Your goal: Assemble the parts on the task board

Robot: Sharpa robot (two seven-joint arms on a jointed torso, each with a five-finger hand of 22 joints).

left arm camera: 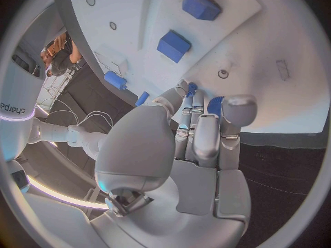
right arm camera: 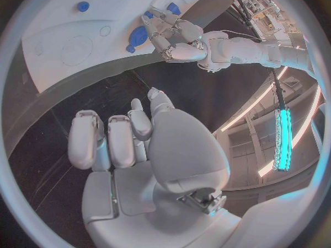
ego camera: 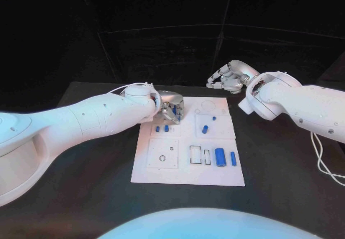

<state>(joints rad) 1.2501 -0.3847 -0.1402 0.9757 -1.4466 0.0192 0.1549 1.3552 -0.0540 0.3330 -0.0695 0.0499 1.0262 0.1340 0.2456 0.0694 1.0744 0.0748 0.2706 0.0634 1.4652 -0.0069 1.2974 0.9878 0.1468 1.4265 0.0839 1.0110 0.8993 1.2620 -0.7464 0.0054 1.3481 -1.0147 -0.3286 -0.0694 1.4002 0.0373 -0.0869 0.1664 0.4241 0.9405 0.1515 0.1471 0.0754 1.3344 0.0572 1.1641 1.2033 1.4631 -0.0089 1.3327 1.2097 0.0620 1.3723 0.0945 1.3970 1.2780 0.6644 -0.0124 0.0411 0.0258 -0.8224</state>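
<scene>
The white task board [ego camera: 188, 174] lies mid-table. My left hand [ego camera: 171, 107] hangs over its far-left corner, and a small blue part [left arm camera: 215, 105] is pinched between the thumb and fingertips. Two small blue parts [ego camera: 162, 128] stand just in front of that hand. A blue block [ego camera: 205, 129] and a small peg [ego camera: 213, 118] sit further right, with a thick blue cylinder [ego camera: 220, 157] and a slim one [ego camera: 233, 159] near the front right. My right hand [ego camera: 226, 77] hovers past the board's far edge [right arm camera: 69, 44], fingers loosely bent, holding nothing.
Empty outlined slots [ego camera: 195, 154] and a small hole [ego camera: 162, 158] mark the board's front half. Black table [ego camera: 287, 164] surrounds the board. White cables [ego camera: 322, 164] trail from the right arm at the table's right side.
</scene>
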